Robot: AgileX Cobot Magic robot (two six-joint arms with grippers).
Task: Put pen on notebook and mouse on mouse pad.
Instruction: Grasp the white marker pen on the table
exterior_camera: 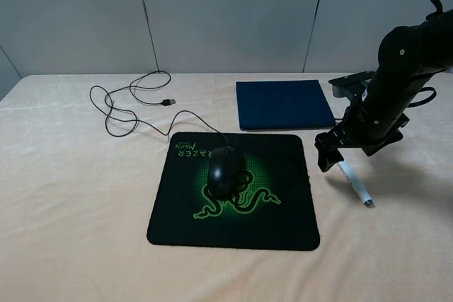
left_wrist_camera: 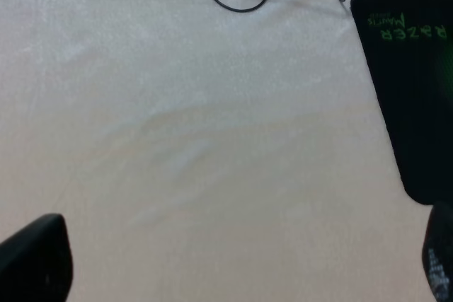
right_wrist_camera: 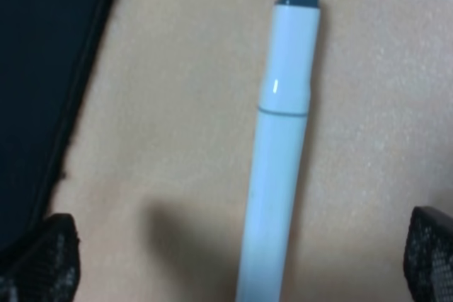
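**Step in hand: grasp the pen with the right tool.**

1. Lower the right tool straight down until its fingers straddle the barrel near the middle.
2. Keep the jaws square across the pen's long axis, then close. A grip near either end is likely to let the pen tip.
3. Lift clear of the bench before travelling to the notebook.

**Tool state.** The right tool's jaws are spread wide, one on each side of the pen, and pinch nothing.

**Position.** The pen lies flat on the bench directly beneath the right tool. It is just right of the mouse pad and on the near side of the notebook, touching neither. Its bluish tip points toward the near side.

**Other items.** The mouse already rests on the mouse pad. The left tool is also spread and empty, and hangs well short of the pad.
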